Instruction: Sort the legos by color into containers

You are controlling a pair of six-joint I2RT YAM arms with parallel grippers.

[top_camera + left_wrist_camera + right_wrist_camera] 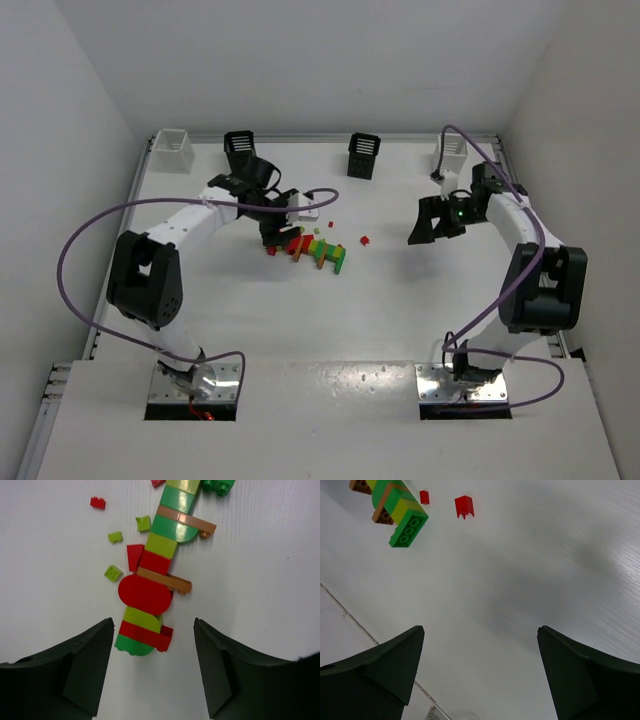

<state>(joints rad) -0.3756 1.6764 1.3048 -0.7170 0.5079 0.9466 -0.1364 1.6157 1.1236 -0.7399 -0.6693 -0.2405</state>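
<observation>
**Left gripper (153,623) straddles near end of lego chain (161,545); right gripper (480,630) spread wide, holding nothing**

Your left fingers (85,670) are apart, one on each side of the chain's near end. Nearest piece between them is a green brick (131,645), then a red plate (150,636) and a yellow-green half-round (142,617). The left finger sits just beside the green brick; can't tell if it touches. The right finger stands off the stack, with table showing between. Nothing is gripped.

Farther up the chain you see a red oval piece (145,594), an orange-brown bar (170,581) lying across, then red, yellow-green and green pieces, and a second orange-brown bar (190,522). Loose yellow-green bits (114,572) lie left of the chain, with a small red brick (98,502) beyond them.

Right jaws are at full spread over the table (545,555), well apart from the chain. In the right wrist view, the chain's green end brick (409,527) and two loose red pieces (464,506) lie far ahead to the left.

Top view: the chain lies mid-table between the arms. Along the far edge, left to right: left white bin (174,150), left black bin (241,148), right black bin (364,155), right white bin (452,158). You can't tell their contents from here.
</observation>
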